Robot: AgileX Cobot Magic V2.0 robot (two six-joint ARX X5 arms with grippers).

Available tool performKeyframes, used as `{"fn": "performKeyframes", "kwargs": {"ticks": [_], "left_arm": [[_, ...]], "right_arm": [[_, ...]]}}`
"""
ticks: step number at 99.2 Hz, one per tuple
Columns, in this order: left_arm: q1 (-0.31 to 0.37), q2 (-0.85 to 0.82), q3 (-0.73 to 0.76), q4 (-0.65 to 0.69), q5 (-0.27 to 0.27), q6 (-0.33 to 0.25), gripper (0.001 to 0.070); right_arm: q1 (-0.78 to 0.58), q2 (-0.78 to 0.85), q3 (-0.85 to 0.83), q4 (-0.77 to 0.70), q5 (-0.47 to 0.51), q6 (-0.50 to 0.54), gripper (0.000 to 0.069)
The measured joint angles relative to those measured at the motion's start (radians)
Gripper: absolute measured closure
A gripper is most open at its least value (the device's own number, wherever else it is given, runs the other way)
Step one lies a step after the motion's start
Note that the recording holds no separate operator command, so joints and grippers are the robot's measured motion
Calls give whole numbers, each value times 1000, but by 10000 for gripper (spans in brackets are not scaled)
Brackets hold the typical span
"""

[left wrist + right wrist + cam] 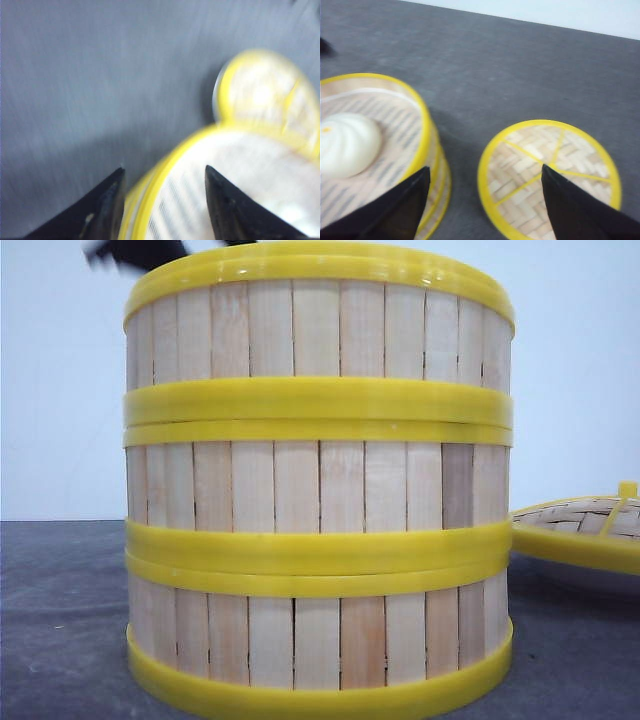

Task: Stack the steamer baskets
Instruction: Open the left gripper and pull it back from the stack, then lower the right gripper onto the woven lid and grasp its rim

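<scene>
Since all three steamer baskets [318, 490] already sit stacked on the counter [485, 65], a stray bump could topple them. Both arms' fingers are spread apart, empty: left fingers [107, 205] hover over the top rim, right ones [395, 210] near the bun [347, 144] and lid [550, 175].

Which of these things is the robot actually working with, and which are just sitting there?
Part of the job:
- steamer baskets, three stacked in one tower
- left gripper, open above the top rim
- right gripper, open

Just lying about:
- woven lid, beside the stack
- white bun in the top basket
</scene>
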Motion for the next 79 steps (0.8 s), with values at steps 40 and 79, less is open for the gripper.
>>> {"fn": "performKeyframes", "kwargs": {"ticks": [40,79], "left_arm": [[0,-379,10,-81,-150,106,412],[0,-704,-250,-131,-153,126,412]], "right_arm": [[-65,162,0,-20,17,18,250],[-227,357,-40,68,-24,16,251]]}}
